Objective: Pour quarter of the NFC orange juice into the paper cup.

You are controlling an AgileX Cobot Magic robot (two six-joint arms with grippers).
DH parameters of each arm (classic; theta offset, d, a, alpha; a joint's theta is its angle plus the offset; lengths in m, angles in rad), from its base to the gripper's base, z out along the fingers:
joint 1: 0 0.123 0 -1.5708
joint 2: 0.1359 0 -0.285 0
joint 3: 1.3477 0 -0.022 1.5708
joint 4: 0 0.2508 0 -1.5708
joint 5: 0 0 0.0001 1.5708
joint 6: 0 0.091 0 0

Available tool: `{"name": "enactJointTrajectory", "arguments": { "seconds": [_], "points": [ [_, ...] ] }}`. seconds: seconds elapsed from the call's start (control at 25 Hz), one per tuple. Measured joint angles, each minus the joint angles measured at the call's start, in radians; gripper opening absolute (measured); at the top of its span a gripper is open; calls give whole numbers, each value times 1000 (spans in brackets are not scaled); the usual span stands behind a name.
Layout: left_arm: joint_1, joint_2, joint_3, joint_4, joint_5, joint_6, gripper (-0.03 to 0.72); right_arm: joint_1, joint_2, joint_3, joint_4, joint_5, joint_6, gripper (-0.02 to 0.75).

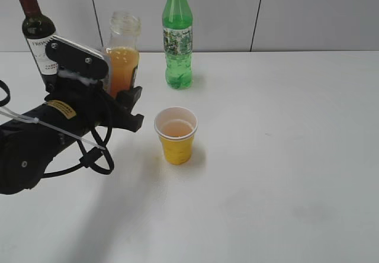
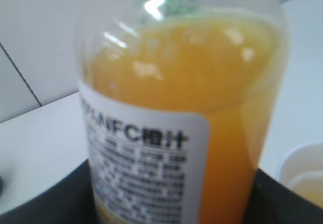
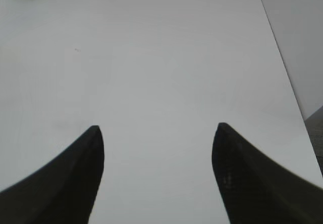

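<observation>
the left tool (image 1: 125, 100) is clamped on the orange juice bottle (image 1: 122, 53), gripping it low on the body, and the bottle stands upright, neck open, no cap. the paper cup (image 1: 176, 135) sits on the worktop (image 1: 284, 156) just to the right of the bottle and a little nearer the camera, so any further pour tips rightward, toward the cup's mouth. the left arm is plainly the one on the job. the right tool (image 3: 157, 133) hangs spread wide over bare worktop, holding nothing. the juice is cloudy orange and reaches the bottle's shoulder; the label (image 2: 146, 168) is white with black print. there's already a shallow pale orange pool inside the cup.
</observation>
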Motion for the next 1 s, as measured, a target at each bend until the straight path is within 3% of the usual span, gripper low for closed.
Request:
{"name": "enactJointTrajectory", "arguments": {
  "seconds": [0.16, 0.24, 0.4, 0.64, 0.8, 1.0],
  "points": [
    [15, 0, 0, 45, -53, -217, 447, 0, 0, 0, 0, 0, 0, 538],
    [45, 0, 0, 104, -57, -335, 447, 0, 0, 0, 0, -1, 0, 538],
    [140, 0, -2, 257, -91, -464, 447, 0, 0, 0, 0, -2, 0, 538],
    [280, 109, -79, 361, -205, -487, 447, 0, 0, 0, 0, -3, 0, 538],
    [312, 249, -174, 410, -331, -487, 447, 0, 0, 0, 0, -4, 0, 538],
    [325, 394, -301, 430, -328, -487, 447, 0, 0, 0, 0, -5, 0, 538]
  ]
}}
